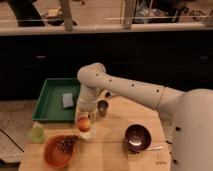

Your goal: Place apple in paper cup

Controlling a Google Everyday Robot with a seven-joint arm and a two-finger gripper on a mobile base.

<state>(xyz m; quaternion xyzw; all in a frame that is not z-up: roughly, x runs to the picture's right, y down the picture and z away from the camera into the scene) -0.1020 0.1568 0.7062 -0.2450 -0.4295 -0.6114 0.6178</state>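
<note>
The apple (84, 124) is small, round and orange-red. It is at or above the mouth of the short white paper cup (88, 134) on the wooden table, left of the middle. My gripper (84, 113) hangs at a slant from the white arm, directly over the apple and touching or nearly touching its top. The cup's rim is mostly hidden by the apple and the gripper, so I cannot tell how deep the apple sits, or whether it is in the cup at all or clear above it.
A small steel cup (102, 107) stands just right of the gripper. A pale green cup (36, 134) and an orange bowl of dark bits (59, 150) are at the front left. A dark bowl (136, 138) is at the right. A green tray (47, 107) holding a grey sponge (67, 100) lies behind.
</note>
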